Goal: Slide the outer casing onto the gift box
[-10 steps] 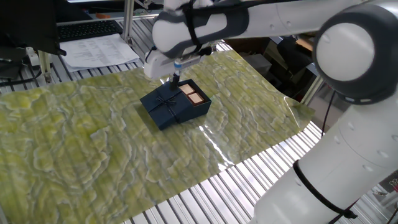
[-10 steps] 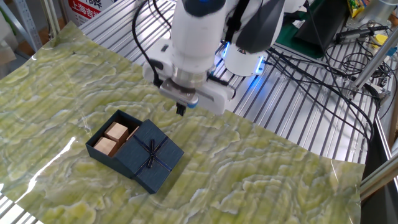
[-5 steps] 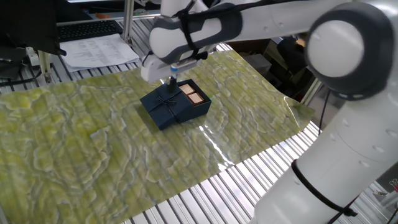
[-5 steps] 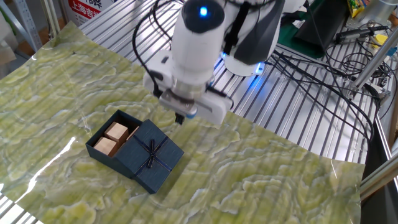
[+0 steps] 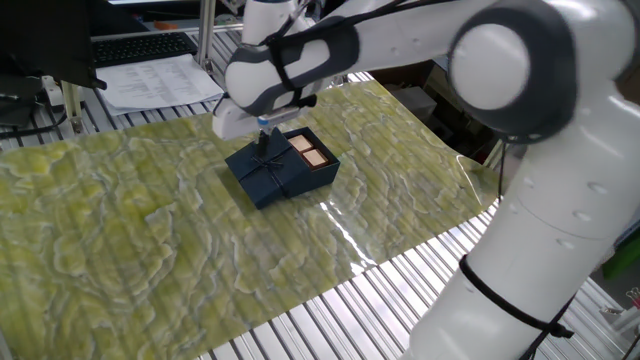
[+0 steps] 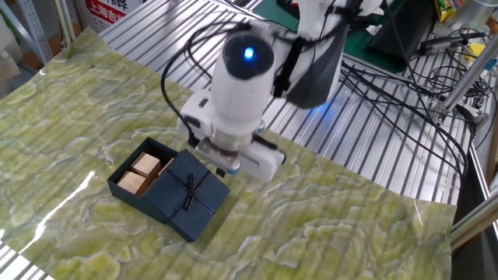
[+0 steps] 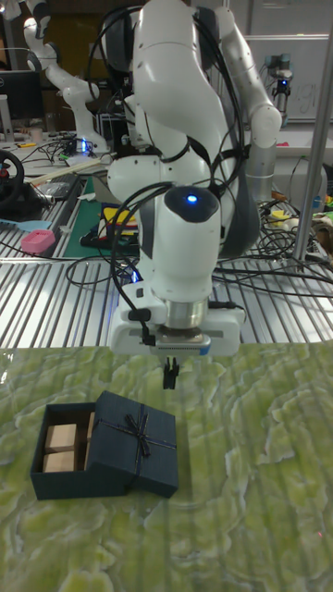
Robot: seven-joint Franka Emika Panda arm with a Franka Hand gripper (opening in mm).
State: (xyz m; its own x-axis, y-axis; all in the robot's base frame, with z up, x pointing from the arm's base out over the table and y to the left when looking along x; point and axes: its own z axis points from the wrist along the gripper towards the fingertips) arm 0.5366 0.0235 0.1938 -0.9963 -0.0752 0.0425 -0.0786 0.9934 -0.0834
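The navy outer casing (image 5: pixel 263 173) with its thin ribbon bow lies on the green mat, pushed partway over the gift box (image 5: pixel 313 155). Tan wooden blocks lie inside the box's open end. My gripper (image 7: pixel 170 375) hangs low just beyond the casing's (image 7: pixel 139 442) other end, close to its edge. Its fingers are shut and hold nothing. In the other fixed view the wrist covers most of the fingers (image 6: pixel 221 172) next to the casing (image 6: pixel 189 195). Seen from the tall fixed camera, the gift box (image 7: pixel 63 448) sits to the left.
A green-yellow patterned mat (image 5: pixel 120 230) covers the slatted metal table (image 6: pixel 366 148). Papers (image 5: pixel 160 80) and a keyboard (image 5: pixel 140 46) lie at the back left. Cables (image 6: pixel 405 93) run across the slats behind the arm. A pink object (image 7: pixel 39 241) lies far left.
The gripper has come down and moved toward the casing's closed end, staying shut. The casing and gift box have not moved.
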